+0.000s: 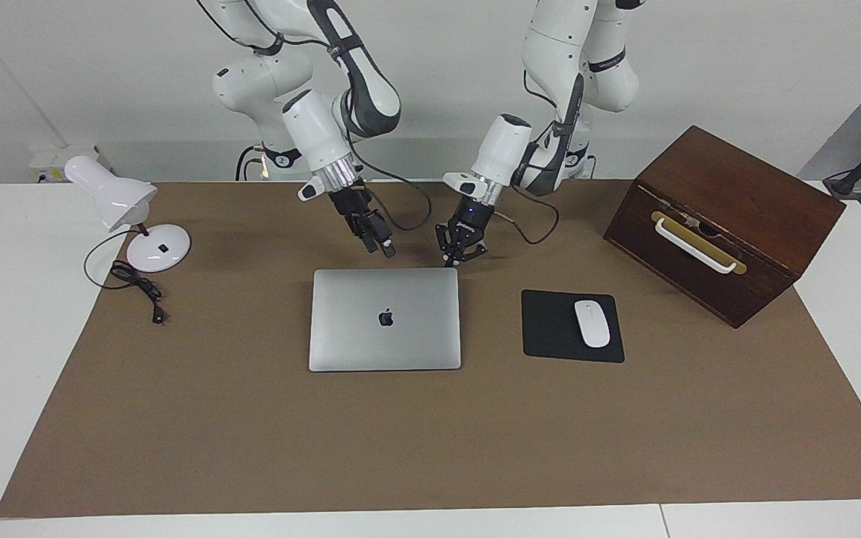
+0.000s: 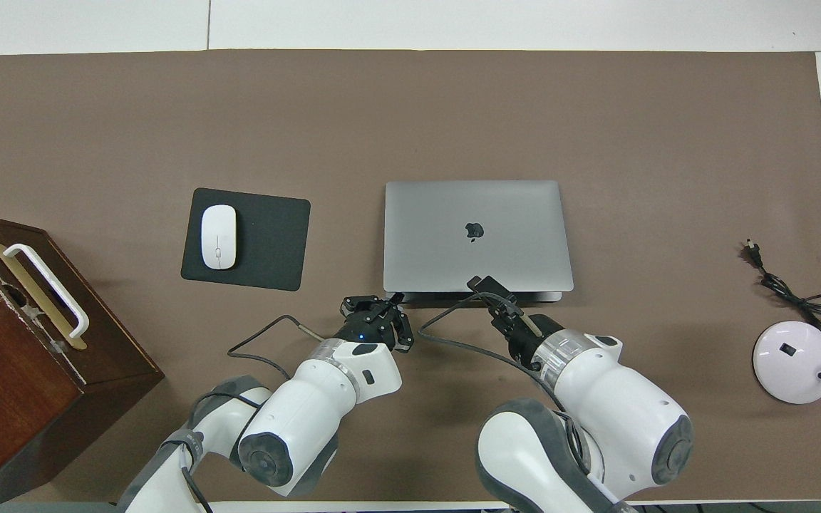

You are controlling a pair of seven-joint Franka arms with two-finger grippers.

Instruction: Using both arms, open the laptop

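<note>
Jaws: left gripper (image 1: 454,259) pressed together, right gripper (image 1: 383,246) you can't tell. Laptop (image 1: 385,320) lies partly open, stiff, slick; take its lid edge nearest the robots.

My own upper links run out of the top of the facing view, so my shoulders and bases go unseen; in the overhead view my elbows are cut by the bottom edge; my right gripper (image 2: 483,283) covers a small piece of the laptop (image 2: 478,235) lid's nearer edge from above, and whether it touches there I cannot tell; its fingertips are too small to read as parted or together; the wooden box (image 2: 33,356) is cropped by the side and bottom edges of the overhead view; the desk lamp (image 2: 795,360) loses its shade to that view's edge; the laptop's keys stay hidden under its partly open lid.
</note>
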